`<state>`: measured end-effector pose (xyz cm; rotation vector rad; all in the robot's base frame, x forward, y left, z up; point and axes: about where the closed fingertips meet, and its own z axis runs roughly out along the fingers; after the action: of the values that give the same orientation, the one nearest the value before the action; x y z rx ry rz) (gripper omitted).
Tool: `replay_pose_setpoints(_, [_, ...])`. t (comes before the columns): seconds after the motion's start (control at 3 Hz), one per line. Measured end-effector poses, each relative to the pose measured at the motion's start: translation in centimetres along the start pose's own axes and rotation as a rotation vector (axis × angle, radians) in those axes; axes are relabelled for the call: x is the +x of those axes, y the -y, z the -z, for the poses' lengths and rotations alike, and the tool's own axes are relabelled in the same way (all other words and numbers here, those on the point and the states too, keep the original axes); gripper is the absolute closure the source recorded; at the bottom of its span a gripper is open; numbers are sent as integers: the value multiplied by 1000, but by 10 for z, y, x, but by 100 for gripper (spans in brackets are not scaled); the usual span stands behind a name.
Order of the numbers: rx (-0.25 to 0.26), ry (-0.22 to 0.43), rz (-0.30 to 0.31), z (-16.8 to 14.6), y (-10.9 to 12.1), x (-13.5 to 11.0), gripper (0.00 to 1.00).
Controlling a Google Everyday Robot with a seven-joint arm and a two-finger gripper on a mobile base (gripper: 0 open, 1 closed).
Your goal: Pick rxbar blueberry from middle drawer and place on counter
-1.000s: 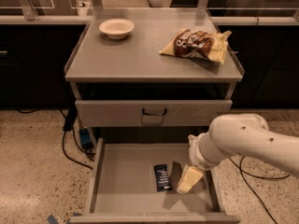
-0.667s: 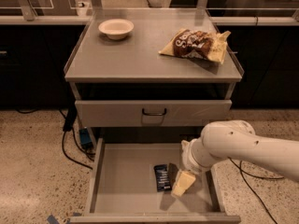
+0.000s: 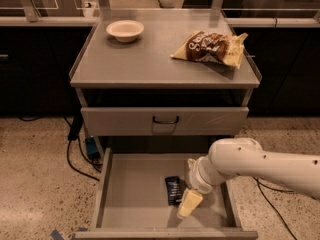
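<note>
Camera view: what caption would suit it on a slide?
Robot gripper low in the open middle drawer beside the rxbar blueberry; bowl and chip bag on the counter.

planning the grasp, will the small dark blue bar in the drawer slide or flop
The small navy-wrapped bar lies on the smooth floor of the grey metal drawer, so it may skid. Thin, so probably light. The gripper hangs beside it.

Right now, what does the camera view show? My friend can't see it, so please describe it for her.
The robot's gripper hangs in the open middle drawer, right beside a dark blue rxbar blueberry lying on the drawer floor. Above, the counter holds a white bowl and a crinkled chip bag.
</note>
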<state>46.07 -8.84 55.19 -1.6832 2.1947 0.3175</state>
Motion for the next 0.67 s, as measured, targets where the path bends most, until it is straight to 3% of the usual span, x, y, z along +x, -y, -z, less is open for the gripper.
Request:
replay_pose_setpoints(0.33, [-35, 14, -1, -35, -3, 8, 0])
replay_pose_setpoints(0.67, [-35, 7, 15, -67, 0, 10, 0])
